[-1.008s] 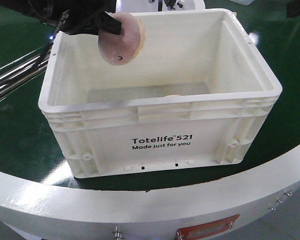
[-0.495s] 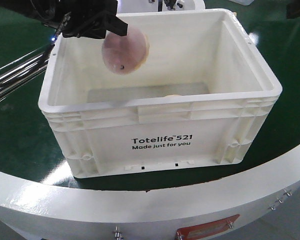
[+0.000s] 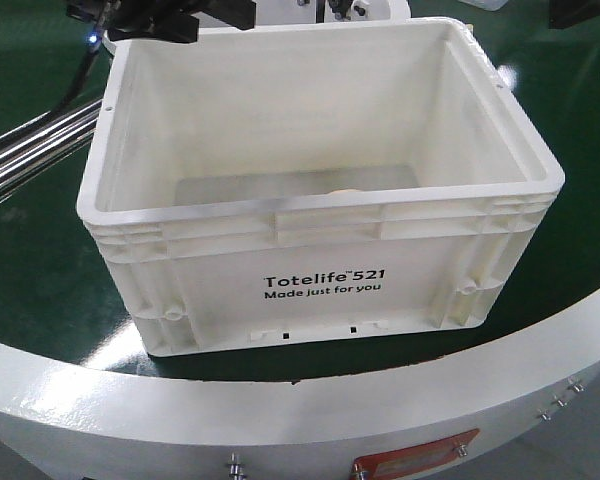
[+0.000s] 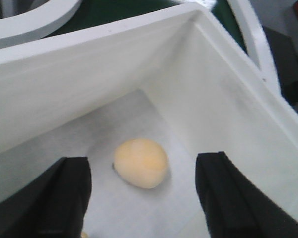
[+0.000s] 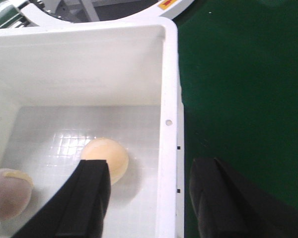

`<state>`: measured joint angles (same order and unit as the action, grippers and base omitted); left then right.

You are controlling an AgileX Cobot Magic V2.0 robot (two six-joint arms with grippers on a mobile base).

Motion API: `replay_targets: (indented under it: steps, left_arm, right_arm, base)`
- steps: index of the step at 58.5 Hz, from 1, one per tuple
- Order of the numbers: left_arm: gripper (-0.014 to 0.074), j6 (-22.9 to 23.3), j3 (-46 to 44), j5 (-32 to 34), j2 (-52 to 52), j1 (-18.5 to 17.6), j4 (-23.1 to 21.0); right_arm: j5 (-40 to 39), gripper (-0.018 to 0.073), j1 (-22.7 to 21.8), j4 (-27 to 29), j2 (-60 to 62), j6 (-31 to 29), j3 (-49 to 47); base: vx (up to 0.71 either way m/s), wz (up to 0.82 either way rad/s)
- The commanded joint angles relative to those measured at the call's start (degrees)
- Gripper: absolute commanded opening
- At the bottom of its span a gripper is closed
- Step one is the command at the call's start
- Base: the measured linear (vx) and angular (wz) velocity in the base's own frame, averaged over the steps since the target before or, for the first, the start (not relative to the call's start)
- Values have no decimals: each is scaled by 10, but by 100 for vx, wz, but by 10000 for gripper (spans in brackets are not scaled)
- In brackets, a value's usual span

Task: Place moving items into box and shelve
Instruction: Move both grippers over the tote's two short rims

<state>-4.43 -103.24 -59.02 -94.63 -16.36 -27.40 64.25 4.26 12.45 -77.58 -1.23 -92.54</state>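
The white box (image 3: 320,285) is sitting on the green table (image 3: 40,280), its printed side facing the front camera. Both balls are lying on its floor. The yellow ball (image 4: 140,162) is resting near a side wall, and the pinkish-brown ball (image 5: 7,194) is lying apart from it, partly cut off by the frame edge. The left gripper (image 4: 143,159) is hovering above the yellow ball, fingers spread wide with nothing between them. The right gripper (image 5: 150,166) is gaping empty too, straddling a side wall, with one finger over the inside and one over the table. From the front, only a pale sliver, probably the yellow ball, is peeking over the near wall.
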Motion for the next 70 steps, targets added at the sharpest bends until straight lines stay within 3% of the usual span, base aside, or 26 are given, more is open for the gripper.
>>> replay_targets:
  steps: [1, 6, 10, 19, 34, 45, 49, 60, 70]
  left_arm:
    - [520, 62, -43, -26, 31, -3, 79]
    - [521, 106, -61, -65, 31, -3, 157]
    - [521, 128, -64, -70, 31, -3, 185]
    - [521, 134, -64, -68, 31, -3, 181]
    - [523, 134, -64, -69, 31, -2, 192]
    - [547, 136, -64, -102, 31, -2, 297]
    - [552, 137, -64, -110, 31, -2, 316]
    - [560, 171, -64, -83, 31, -2, 315]
    - [560, 205, -64, -98, 21, -2, 315]
  right_arm:
    - [-44, 435, -2, 17, 9, -17, -20]
    - [-51, 435, -2, 14, -2, -40, -20]
    - [-48, 435, -2, 12, -14, -44, -20]
    - [-28, 435, -2, 7, -42, -44, -20]
    - [-23, 440, -3, -60, -90, -44, -88]
    - [0, 489, -2, -52, -110, -44, -115]
    - [11, 501, -2, -50, -113, -44, -115]
    - [7, 501, -2, -44, -120, -44, -115]
    - [13, 501, -2, -43, -141, -37, -115]
  base:
    - [0, 0]
    - [0, 0]
    - [0, 0]
    - [0, 0]
    - [0, 0]
    - [0, 0]
    - [0, 0]
    - [0, 0]
    - [0, 0]
